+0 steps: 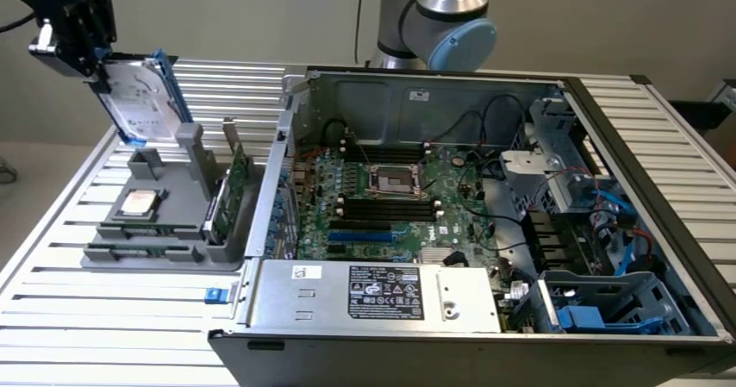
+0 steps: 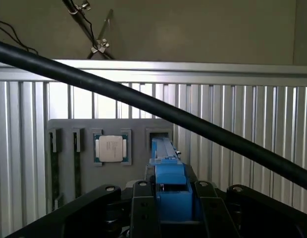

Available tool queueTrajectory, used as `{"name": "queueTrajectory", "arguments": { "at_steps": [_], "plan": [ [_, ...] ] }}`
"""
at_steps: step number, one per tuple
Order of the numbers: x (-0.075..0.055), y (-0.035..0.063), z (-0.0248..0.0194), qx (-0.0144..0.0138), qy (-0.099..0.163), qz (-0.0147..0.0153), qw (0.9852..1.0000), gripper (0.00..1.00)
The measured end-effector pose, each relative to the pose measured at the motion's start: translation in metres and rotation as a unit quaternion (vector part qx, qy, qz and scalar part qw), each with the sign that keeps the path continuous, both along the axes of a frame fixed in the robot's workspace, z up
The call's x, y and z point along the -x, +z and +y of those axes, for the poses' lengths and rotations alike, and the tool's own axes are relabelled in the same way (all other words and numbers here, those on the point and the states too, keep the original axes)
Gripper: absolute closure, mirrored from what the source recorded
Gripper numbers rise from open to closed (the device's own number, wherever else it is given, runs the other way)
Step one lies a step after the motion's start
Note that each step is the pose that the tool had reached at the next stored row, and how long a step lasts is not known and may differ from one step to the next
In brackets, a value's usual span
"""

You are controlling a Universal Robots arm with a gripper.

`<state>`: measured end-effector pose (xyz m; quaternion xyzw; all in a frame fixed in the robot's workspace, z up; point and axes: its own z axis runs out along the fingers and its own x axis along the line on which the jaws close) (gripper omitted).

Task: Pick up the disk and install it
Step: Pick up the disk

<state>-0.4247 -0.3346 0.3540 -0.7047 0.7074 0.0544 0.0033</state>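
1. The gripper point(image 1: 95, 59) sat at the upper corner of the exterior view's left, closed on the top end of the disk point(image 1: 140, 94).
2. The disk hung nearly upright, tilted a little, its white label face turned toward the camera and its blue carrier bracket along the edge.
3. Its lower end was just above the tall slot of the grey parts holder point(image 1: 155, 236); whether it was fully clear of that slot could not be told.
4. In the wrist view the gripper point(image 2: 173, 201) had a black finger on each side of the blue bracket of the disk point(image 2: 169, 181), pressed against it.
5. The grey holder point(image 2: 138, 129) lay beyond the disk in that view, with the square silver CPU chip point(image 2: 111, 148) seated in its pocket – the same CPU chip point(image 1: 138, 202) lay flat on the holder in the exterior view.
6. A green circuit card point(image 1: 238, 184) stood on edge at the holder's side nearest the open computer case point(image 1: 460, 90).
7. The case lay on its side on the slatted aluminium tabletop point(image 1: 69, 318), motherboard point(image 1: 391, 206) exposed – blue drive bays point(image 1: 598, 309) sat at its corner toward the exterior view's right.
8. A thick black cable point(image 2: 168, 116) crossed the wrist view diagonally.
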Motion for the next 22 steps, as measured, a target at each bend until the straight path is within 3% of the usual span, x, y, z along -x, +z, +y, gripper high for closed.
{"name": "queueTrajectory", "arguments": {
  "at_steps": [20, 22],
  "plan": [
    [0.0, 0.0907, 0.0, 0.0, 0.0, 0.0001, 1.0, 0.67],
    [0.0, 0.0953, 0.0, 0.0, 0.0, -0.0001, 1.0, 0.67]
  ]
}}
